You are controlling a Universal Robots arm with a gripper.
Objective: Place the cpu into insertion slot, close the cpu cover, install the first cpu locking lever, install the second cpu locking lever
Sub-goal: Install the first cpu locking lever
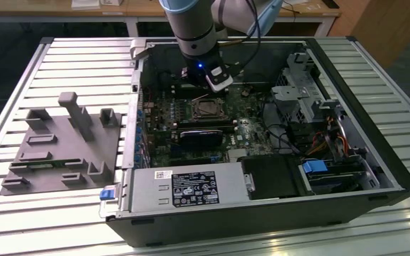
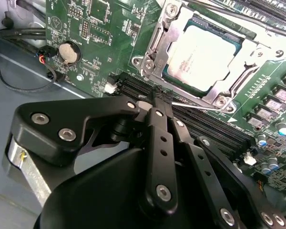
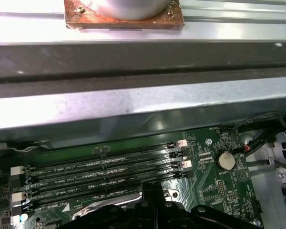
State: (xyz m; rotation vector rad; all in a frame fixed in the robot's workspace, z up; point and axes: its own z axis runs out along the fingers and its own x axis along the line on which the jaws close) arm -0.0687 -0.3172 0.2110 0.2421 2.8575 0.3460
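The cpu (image 2: pixel 205 52) lies flat in the insertion slot (image 1: pixel 206 109). Its dull metal top shows through the window of the cpu cover (image 2: pixel 155 45), which lies closed over it. A thin silver locking lever (image 2: pixel 200 102) runs along the cover's edge nearest the memory slots (image 2: pixel 209 131). My gripper (image 2: pixel 156 99) stands over those slots, fingers (image 2: pixel 158 143) drawn together, tips at the lever's free end. I cannot tell whether they clamp the rod. In the exterior view I hang inside the open computer case (image 1: pixel 376 176), close beside the socket.
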